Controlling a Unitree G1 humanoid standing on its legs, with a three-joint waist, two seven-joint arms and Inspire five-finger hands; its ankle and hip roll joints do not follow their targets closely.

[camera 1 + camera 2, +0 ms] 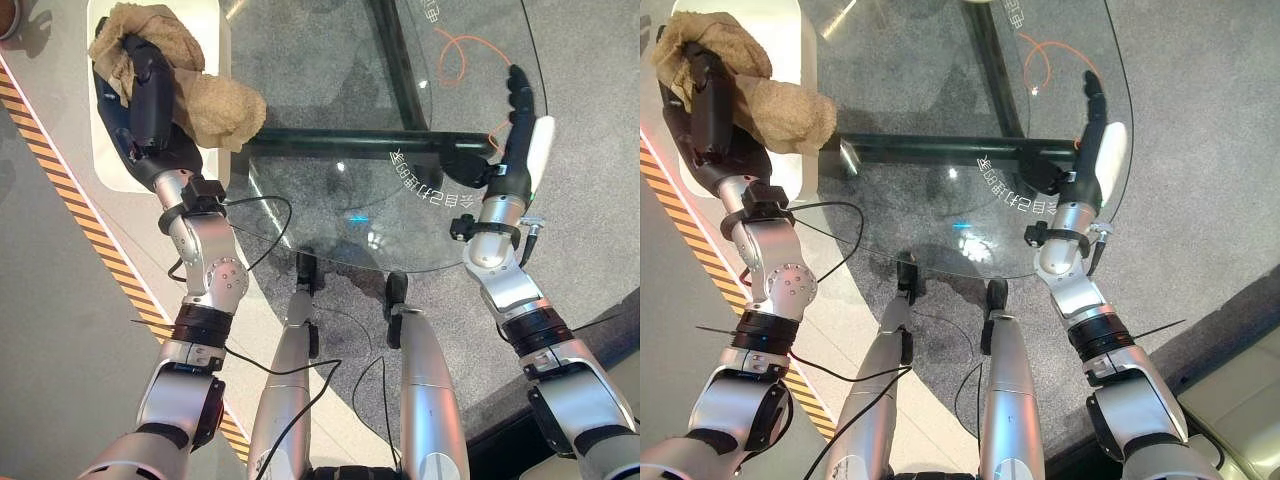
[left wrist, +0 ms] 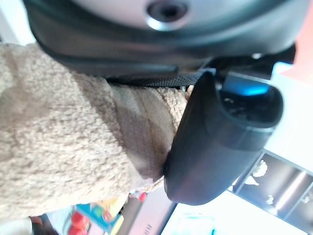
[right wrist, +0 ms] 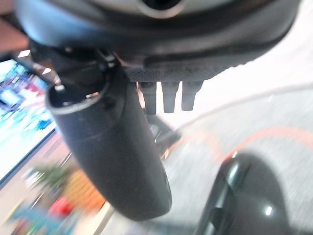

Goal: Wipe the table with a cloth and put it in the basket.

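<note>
the left hand (image 1: 150,95) was closed around the tan cloth (image 1: 215,108) — fingers and thumb curled into its folds — and held it over the white basket (image 1: 215,35) at the far left, beside the glass table (image 1: 400,130). part of the cloth bunched above the hand, the rest hung toward the table's edge. the right hand (image 1: 520,110) sat over the table's right rim, fingers straight and holding nothing — an orange line was printed on the glass.

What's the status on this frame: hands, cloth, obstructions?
Left hand shut on the tan cloth, held over the white bin. Right hand open above the glass table. Nothing blocking.
</note>
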